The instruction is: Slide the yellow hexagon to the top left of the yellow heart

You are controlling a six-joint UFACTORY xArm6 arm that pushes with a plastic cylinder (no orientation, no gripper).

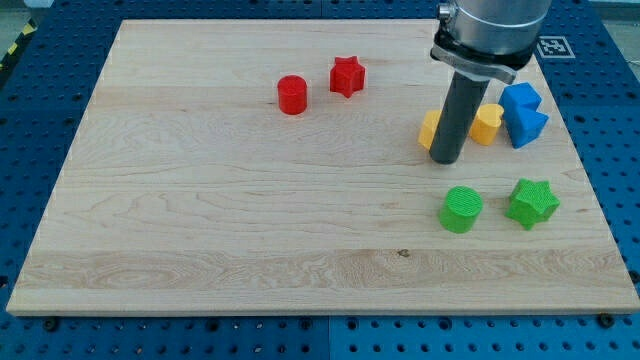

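Wooden tabletop (200,220). Near right edge: my tip (446,159) touching yellow hexagon (431,130), largely hidden behind rod; yellow heart (487,123) just right, against blue blocks (522,113). No jaws fitted; open or closed: cannot tell.

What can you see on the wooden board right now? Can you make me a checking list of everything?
Surface: wooden board, flat on a blue pegboard table.
Job's things: yellow hexagon, partly hidden behind the rod; yellow heart just to its right in the view.
Clutter: red cylinder and red star near the view's top; two blue blocks touching the heart's right side; green cylinder and green star lower right.
Grippers: none; my tip sits right by the hexagon, just in front of it.
Cables: nothing seen.
Surroundings: a black and white marker at the view's top right.
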